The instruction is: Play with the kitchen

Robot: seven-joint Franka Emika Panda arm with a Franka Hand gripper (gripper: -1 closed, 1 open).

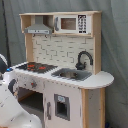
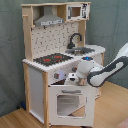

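Arm reaching across the toy kitchen's front

The white arm [image 2: 102, 72] reaches the oven door's [image 2: 70, 104] top edge; the kitchen [image 1: 62, 65] stands against grey curtains [image 1: 116, 45]. Whether the gripper [image 2: 73, 78] is spread, I cannot tell.

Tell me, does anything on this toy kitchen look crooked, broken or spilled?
Nothing stands out. The kitchen stands upright, its stovetop and sink hold nothing, and nothing has spilled. The robot's gripper is just at the front panel above the oven door.

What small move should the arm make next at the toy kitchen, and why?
Probably a short pull outward and down. In the second exterior view the gripper sits at the top edge of the oven door, below the knobs, and the door stands open.
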